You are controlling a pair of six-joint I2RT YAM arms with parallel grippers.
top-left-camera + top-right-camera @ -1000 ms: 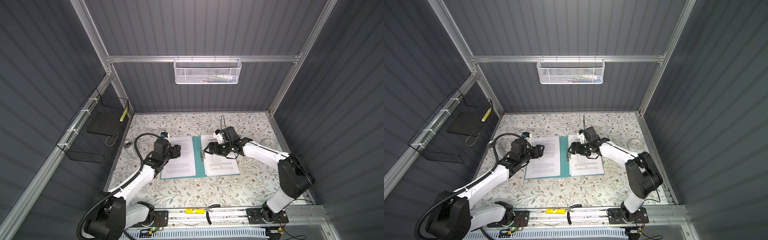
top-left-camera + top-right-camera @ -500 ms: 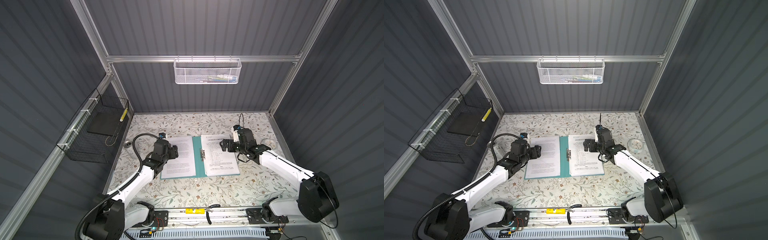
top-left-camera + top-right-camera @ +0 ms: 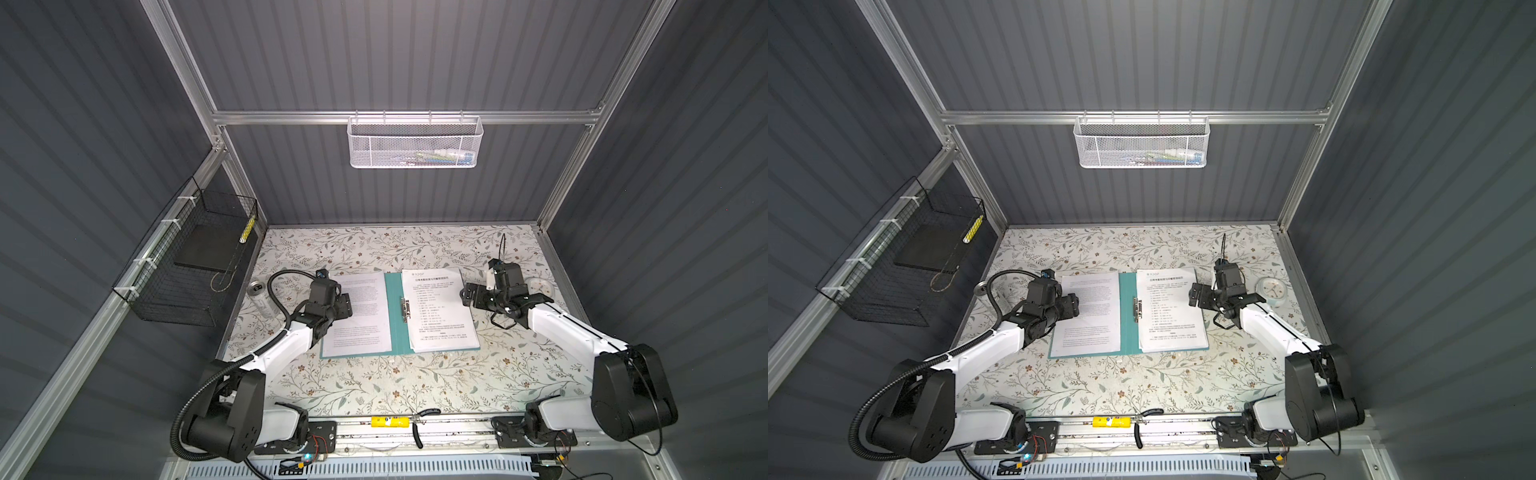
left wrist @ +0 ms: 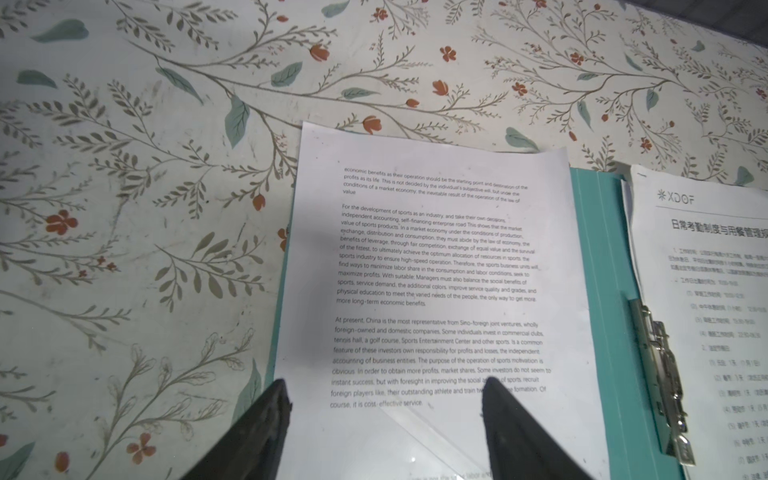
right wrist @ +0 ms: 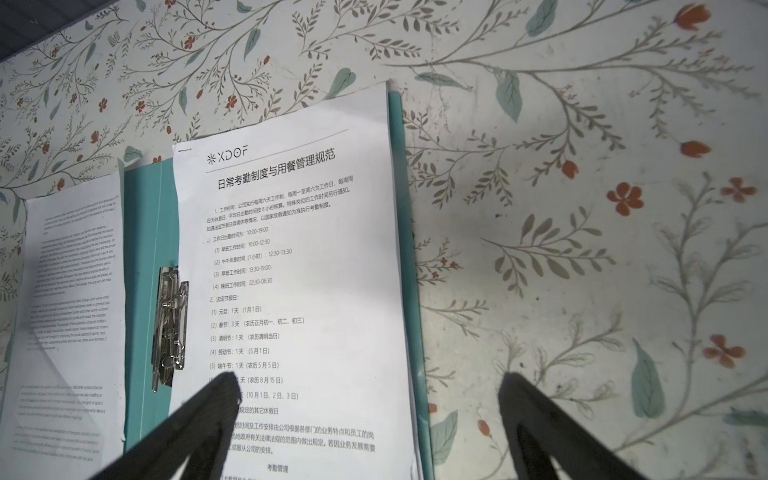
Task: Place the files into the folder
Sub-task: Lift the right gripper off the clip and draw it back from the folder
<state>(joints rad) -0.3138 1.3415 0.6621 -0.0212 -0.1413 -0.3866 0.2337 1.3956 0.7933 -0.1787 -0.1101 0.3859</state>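
Observation:
The teal folder (image 3: 392,307) (image 3: 1127,311) lies open and flat on the floral table. Its metal clip bar (image 3: 404,309) (image 5: 170,324) runs along the spine. One of the files, a sheet of dense text (image 3: 365,316) (image 4: 436,270), rests on the left flap. The files with the headed title and logo (image 3: 440,311) (image 5: 291,270) lie stacked on the right flap beside the clip. My left gripper (image 3: 343,307) (image 4: 386,382) hovers open over the left sheet's outer edge. My right gripper (image 3: 469,295) (image 5: 369,376) is open wide, straddling the folder's right edge, holding nothing.
A silver can (image 3: 259,297) lies left of the folder. A round white object (image 3: 540,286) sits at the right. A black wire basket (image 3: 187,257) hangs on the left wall, a white mesh basket (image 3: 415,141) on the back wall.
My right arm has drawn back from the spine clip to the folder's right edge, and its jaws have opened wider. The left arm has hardly moved.

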